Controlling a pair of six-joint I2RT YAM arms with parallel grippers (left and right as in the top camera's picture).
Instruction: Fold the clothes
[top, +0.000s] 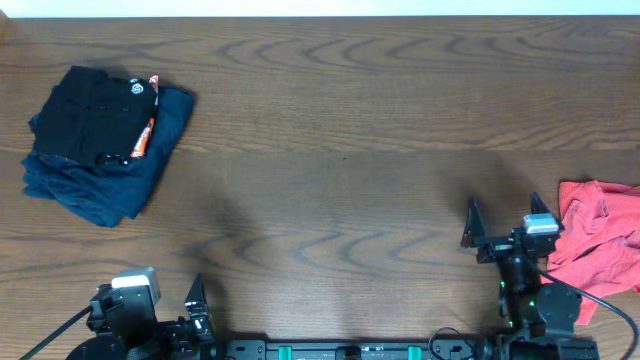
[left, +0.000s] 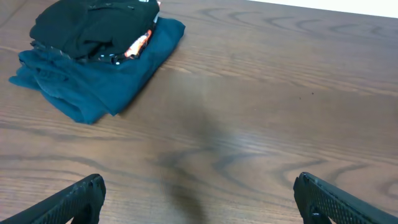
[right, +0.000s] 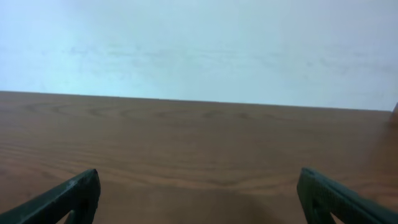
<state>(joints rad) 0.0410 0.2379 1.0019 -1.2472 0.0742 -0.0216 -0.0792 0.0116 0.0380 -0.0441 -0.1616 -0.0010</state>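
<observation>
One coral-red garment (top: 600, 240) lies crumpled at the right edge of the desk (top: 350, 130), just beside the right tool (top: 504, 222) on its outer side, with its long axis running far to near, so the right arm is nearer. Both tools have their fingers wide apart and hold nothing; the left tool (left: 198, 196) faces the folded pile (top: 105, 140), a black garment (top: 90, 115) on a navy garment (top: 150, 165). Its small white logo (top: 135, 88) and orange strip (top: 145, 135) are not readable.

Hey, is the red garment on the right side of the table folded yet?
Not folded. The red garment lies bunched in a wrinkled heap with uneven edges, partly out of frame.
</observation>
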